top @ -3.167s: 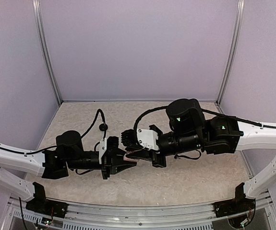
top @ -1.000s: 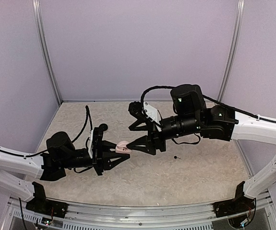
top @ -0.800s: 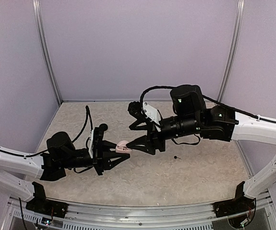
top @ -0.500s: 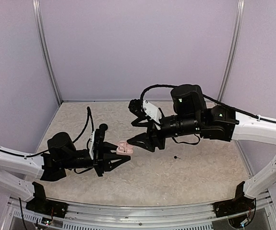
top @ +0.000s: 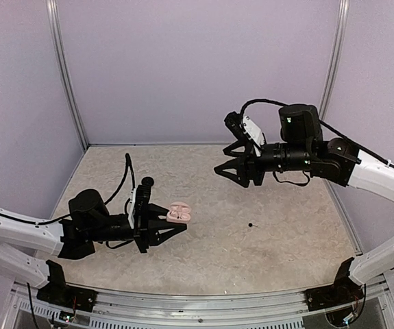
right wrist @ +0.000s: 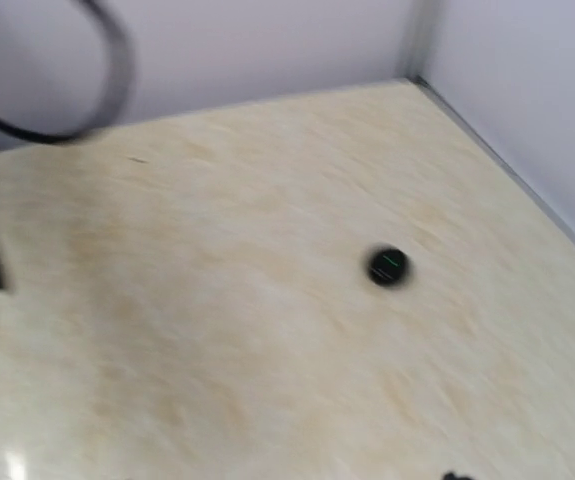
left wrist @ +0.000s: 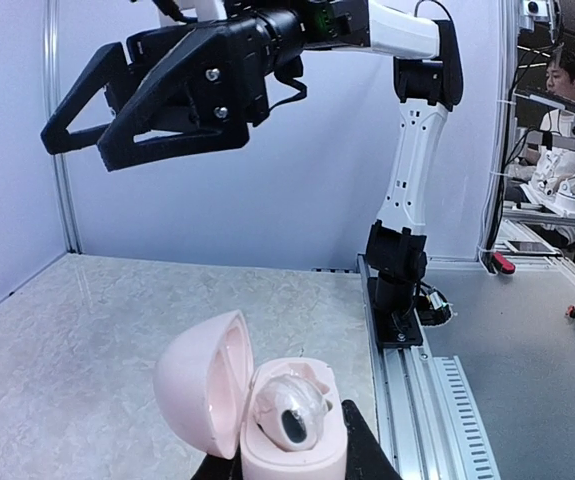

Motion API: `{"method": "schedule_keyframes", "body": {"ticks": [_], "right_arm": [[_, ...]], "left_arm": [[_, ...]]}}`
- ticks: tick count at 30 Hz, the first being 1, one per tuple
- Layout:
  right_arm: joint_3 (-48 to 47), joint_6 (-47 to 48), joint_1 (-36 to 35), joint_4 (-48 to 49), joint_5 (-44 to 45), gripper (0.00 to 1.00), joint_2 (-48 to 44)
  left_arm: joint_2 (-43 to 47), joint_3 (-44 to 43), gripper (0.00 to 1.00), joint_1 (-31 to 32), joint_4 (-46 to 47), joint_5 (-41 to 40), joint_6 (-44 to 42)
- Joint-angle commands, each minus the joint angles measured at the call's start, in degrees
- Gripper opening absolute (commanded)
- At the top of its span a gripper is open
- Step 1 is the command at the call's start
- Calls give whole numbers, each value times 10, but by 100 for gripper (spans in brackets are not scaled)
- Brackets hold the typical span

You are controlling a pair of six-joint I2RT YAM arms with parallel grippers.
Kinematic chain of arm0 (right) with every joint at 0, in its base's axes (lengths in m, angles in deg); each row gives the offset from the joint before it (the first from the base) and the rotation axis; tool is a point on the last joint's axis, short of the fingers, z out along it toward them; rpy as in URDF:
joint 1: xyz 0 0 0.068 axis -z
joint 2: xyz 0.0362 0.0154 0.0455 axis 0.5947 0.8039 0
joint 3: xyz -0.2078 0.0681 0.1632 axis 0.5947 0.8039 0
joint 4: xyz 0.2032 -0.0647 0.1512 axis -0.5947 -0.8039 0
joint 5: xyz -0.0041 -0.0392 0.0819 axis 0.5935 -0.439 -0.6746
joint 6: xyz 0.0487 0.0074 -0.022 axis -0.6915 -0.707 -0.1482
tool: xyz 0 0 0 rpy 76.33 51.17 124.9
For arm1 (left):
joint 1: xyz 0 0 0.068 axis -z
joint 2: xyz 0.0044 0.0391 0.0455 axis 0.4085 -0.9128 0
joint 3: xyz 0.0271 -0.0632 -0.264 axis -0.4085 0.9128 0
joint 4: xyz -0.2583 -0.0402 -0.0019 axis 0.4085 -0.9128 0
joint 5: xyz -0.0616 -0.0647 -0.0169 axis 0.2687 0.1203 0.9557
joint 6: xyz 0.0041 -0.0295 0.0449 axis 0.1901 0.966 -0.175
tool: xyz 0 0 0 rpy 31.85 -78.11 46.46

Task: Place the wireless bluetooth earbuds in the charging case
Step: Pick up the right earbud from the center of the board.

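Note:
My left gripper [top: 172, 221] is shut on the pink charging case [top: 179, 212] and holds it high above the table at centre left. In the left wrist view the case [left wrist: 292, 445] stands between my dark fingertips [left wrist: 365, 452] with its lid [left wrist: 199, 395] swung open. One pale, almost see-through earbud [left wrist: 292, 405] sits in a well of the case. A tiny black earbud [top: 252, 225] lies on the table to the right. My right gripper [top: 224, 163] hangs open and empty, high over the table, up and right of the case.
The beige table [top: 203, 260] is walled by lilac panels [top: 197, 68]. A black cable loop [top: 128, 175] rises by the left arm. The aluminium rail [top: 197, 305] runs along the near edge. The open right gripper [left wrist: 75, 150] looms at the upper left in the left wrist view.
The right gripper, whose fingertips were at the case a second ago, has drawn back up and to the right. The left gripper has kept the case almost still.

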Motion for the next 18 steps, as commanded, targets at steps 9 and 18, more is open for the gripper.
{"method": "schedule_keyframes", "body": {"ticks": [9, 18], "right_arm": [[29, -4, 143, -193, -42, 62, 143], [13, -5, 144, -235, 23, 50, 280]], "left_arm": [[6, 14, 8, -6, 23, 0, 11], [1, 18, 8, -5, 33, 3, 13]]}}
